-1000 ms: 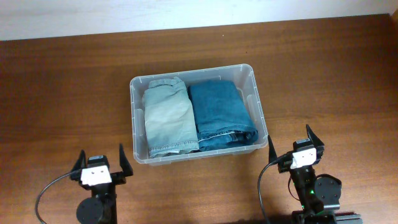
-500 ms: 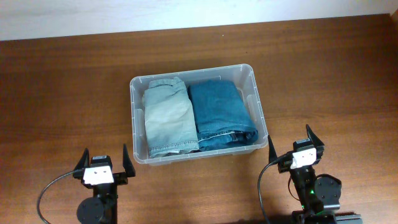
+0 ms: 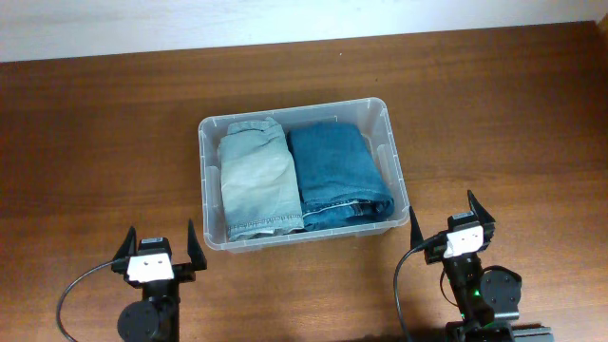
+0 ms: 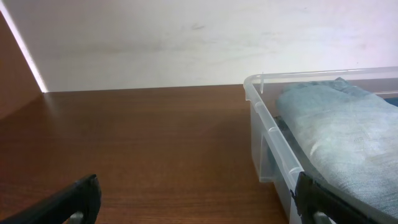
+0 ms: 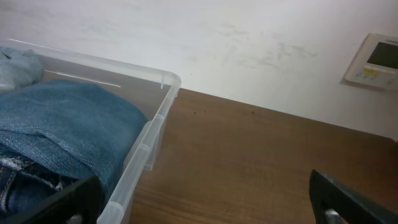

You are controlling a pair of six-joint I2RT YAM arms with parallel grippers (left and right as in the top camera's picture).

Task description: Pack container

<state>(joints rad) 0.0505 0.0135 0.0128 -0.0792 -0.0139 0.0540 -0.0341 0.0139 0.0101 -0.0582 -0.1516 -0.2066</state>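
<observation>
The clear plastic container (image 3: 391, 160) stands at the table's middle. Inside lie folded light green-grey jeans (image 3: 256, 180) on the left and folded dark blue jeans (image 3: 337, 171) on the right. My left gripper (image 3: 160, 241) is open and empty, near the table's front, just off the container's front left corner. My right gripper (image 3: 448, 218) is open and empty, off the front right corner. In the left wrist view the container's rim (image 4: 273, 127) and light jeans (image 4: 348, 130) show at right. In the right wrist view the rim (image 5: 146, 140) and blue jeans (image 5: 56, 124) show at left.
The brown wooden table (image 3: 95, 133) ends at a white wall (image 3: 190, 24) at the back. A white wall panel (image 5: 373, 62) shows at the far right in the right wrist view. Black cables (image 3: 71, 294) trail from both grippers.
The left gripper shifted slightly toward the right between one second ago and half a second ago. The right arm and the container have not moved.
</observation>
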